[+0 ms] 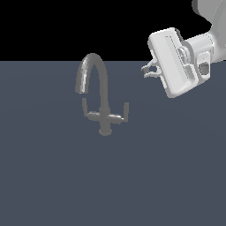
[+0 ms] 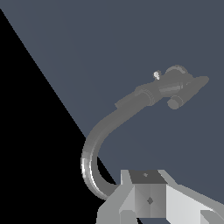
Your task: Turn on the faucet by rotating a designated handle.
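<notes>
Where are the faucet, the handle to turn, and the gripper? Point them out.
faucet (image 1: 98, 59): exterior view, top of the arched spout.
handle (image 1: 125, 111): exterior view, bent-up tip on the exterior view's right.
gripper (image 1: 148, 70): exterior view, between the fingers, apart from the faucet.

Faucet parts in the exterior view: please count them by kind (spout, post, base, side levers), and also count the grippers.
Spout: 1
Post: 1
Base: 1
Side levers: 2, the handle on the exterior view's right and the other lever below the spout's mouth
Gripper: 1
Total: 6
</notes>
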You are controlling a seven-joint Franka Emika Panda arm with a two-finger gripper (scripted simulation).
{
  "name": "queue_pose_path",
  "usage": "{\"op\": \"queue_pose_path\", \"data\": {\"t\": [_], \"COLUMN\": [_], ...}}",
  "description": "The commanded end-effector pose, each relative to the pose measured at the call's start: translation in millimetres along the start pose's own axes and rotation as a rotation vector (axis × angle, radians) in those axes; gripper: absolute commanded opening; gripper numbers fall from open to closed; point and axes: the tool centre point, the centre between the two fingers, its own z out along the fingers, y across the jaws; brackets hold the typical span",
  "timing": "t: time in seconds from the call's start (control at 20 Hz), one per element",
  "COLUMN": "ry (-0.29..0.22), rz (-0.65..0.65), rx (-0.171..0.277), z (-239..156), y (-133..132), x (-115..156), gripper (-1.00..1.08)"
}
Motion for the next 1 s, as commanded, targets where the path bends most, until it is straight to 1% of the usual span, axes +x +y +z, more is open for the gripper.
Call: {"op": "queue_pose_path", "data": {"t": [0.0, 0.4, 0.55, 0.75, 0.95], "ry": [-0.022, -0.095, -0.119, -0.146, -0.167], "rz": [0.025, 0.113, 0.143, 0.175, 0.2], "rx": [0.066, 0.283, 0.354, 0.431, 0.487], "z": [6, 34, 45, 59, 70], "y": [8, 35, 43, 51, 56], "x": [15, 60, 73, 88, 98], "gripper": [-1.0, -1.0, -1.0, -1.0, -1.0]}}
